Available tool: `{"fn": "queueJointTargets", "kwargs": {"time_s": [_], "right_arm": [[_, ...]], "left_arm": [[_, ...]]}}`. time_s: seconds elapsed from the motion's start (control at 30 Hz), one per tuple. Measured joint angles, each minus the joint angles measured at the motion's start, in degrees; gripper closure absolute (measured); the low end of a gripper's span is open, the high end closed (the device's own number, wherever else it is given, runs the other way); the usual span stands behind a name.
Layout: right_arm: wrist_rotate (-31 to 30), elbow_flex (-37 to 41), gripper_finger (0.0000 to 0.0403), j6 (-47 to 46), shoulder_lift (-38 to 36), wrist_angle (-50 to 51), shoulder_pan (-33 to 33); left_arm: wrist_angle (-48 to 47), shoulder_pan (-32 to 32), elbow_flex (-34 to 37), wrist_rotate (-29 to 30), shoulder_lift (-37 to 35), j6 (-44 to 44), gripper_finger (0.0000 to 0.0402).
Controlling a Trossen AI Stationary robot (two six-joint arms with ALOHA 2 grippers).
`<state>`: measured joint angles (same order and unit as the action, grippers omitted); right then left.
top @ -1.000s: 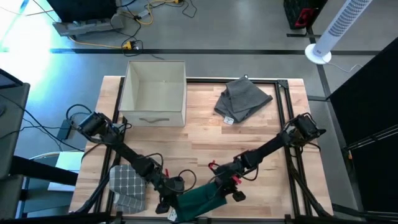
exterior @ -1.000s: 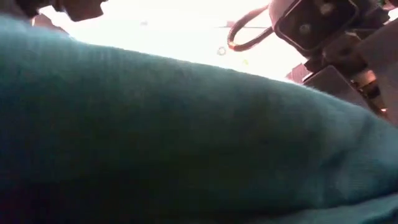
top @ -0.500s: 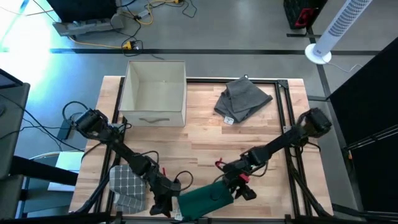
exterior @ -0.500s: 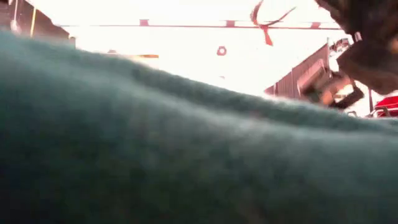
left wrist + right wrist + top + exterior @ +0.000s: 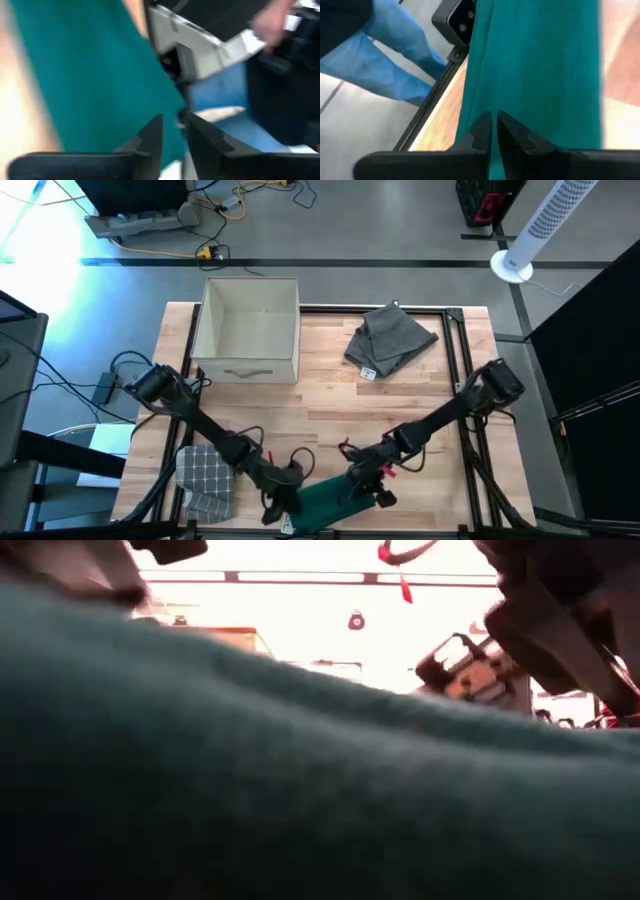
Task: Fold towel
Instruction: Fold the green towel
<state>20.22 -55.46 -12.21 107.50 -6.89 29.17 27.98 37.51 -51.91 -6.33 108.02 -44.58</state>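
So the teal towel (image 5: 330, 502) sat right at the near edge of the table (image 5: 330, 395), a fairly smooth, flat strip between the two grippers. Our left gripper (image 5: 276, 502) was at the towel's left end; its fingers looked nearly closed in the left wrist view, with just a thin gap, and we couldn't tell if any cloth was actually pinched. The right gripper (image 5: 368, 485) was on the towel's right side, jaws almost shut on the fabric in the right wrist view, so we'd call that a grip.

Biggest worry: the towel was so close to the table edge that a pull the wrong way could drag it off. Also the grippers were near each other, so a crossing move might bump them. And if the left one only had air, the fold would go lopsided.

Compared with half a second before, the right gripper had come back in toward the left, the left had shifted slightly right, and the towel still looked fairly smooth. The gray cloth (image 5: 390, 340), white box (image 5: 248, 330) and checkered cloth (image 5: 205, 480) hadn't moved.
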Motion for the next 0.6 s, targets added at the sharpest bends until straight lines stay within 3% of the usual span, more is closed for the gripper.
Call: {"fn": "queueJointTargets", "kwargs": {"time_s": [0.2, 0.4, 0.6], "right_arm": [[-3.4, 0.1, 0.0401, -1.2, 2.6, 2.9, 0.9], [-5.4, 0.0, 0.0403, -1.2, 2.9, 4.3, -1.8], [-6.9, 0.0, 0.0403, -0.9, 2.4, 5.0, -6.3]], "left_arm": [[-2.2, 1.7, 0.0, -1.0, 4.0, -1.8, 0.0397], [-13.9, 0.2, -0.2, 1.1, 3.2, 0.0, 0.0395], [-17.2, -3.7, -0.2, -1.7, 2.6, 1.3, 0.0395]]}}
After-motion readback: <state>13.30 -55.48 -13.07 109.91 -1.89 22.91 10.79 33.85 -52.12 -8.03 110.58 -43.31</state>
